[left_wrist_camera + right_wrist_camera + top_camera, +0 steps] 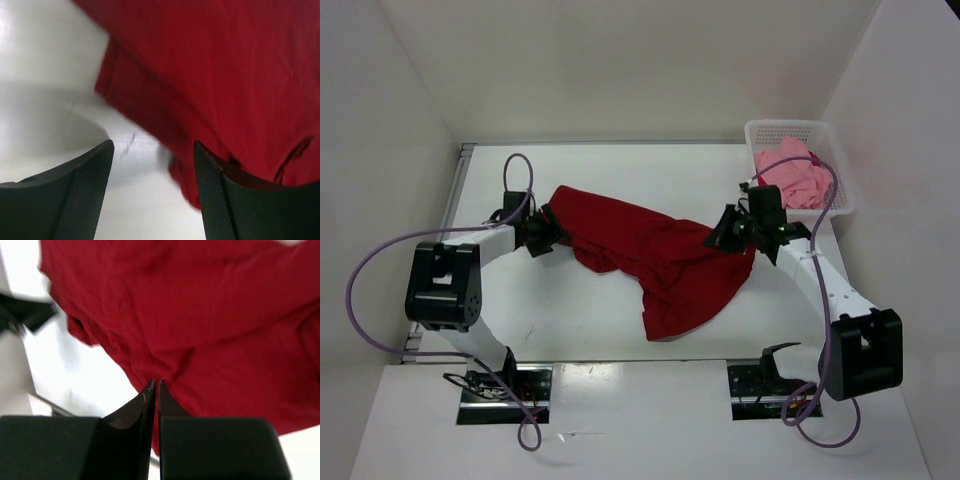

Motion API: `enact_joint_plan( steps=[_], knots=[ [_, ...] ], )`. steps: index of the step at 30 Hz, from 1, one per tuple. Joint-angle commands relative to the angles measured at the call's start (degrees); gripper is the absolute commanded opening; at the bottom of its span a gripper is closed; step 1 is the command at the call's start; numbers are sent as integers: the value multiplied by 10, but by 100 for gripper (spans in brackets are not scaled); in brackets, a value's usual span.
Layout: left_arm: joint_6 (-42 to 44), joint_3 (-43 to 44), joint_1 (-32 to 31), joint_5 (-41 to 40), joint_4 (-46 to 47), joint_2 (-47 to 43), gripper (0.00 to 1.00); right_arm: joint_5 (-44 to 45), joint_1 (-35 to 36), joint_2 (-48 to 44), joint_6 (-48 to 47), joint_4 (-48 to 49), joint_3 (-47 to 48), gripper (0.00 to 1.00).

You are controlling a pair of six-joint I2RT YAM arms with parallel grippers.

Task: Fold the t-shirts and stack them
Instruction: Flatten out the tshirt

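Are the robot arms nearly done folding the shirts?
Not yet. Nothing looks folded or stacked. In hand: the dark red t-shirt lies crumpled on the table, with the left end effector open at one edge and the right end effector closed at the other; I cannot tell if it pinches cloth. Still to do: fold it, then the pink t-shirt bunched in the white basket.

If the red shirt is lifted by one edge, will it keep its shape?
Probably not: the red shirt lies in loose folds on the table, so it would likely droop from the held point. It looks thin and light. A push would probably bunch it rather than slide it whole.
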Motion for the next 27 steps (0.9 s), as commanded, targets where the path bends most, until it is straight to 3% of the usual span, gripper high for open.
enact_joint_plan(
  steps=[1,5,8,10,15,18,27],
  knots=[
    [-18,29,-1,-19,73,38,72,26,28,-15,0,-2,-10,10],
    [-33,60,-1,-19,91,84,64,43,34,-15,22,-15,-20,36],
    [-38,93,-1,2,91,112,38,57,34,5,39,-15,-32,48],
    [-32,113,-1,8,81,112,19,57,40,33,47,-7,-38,48],
    [-12,124,-1,1,25,35,2,63,40,65,71,30,-43,50],
    [3,124,-1,6,-21,-30,0,77,40,83,71,35,-38,51],
    [14,170,-1,-1,-284,-203,0,71,40,145,98,55,2,56]
  ],
)
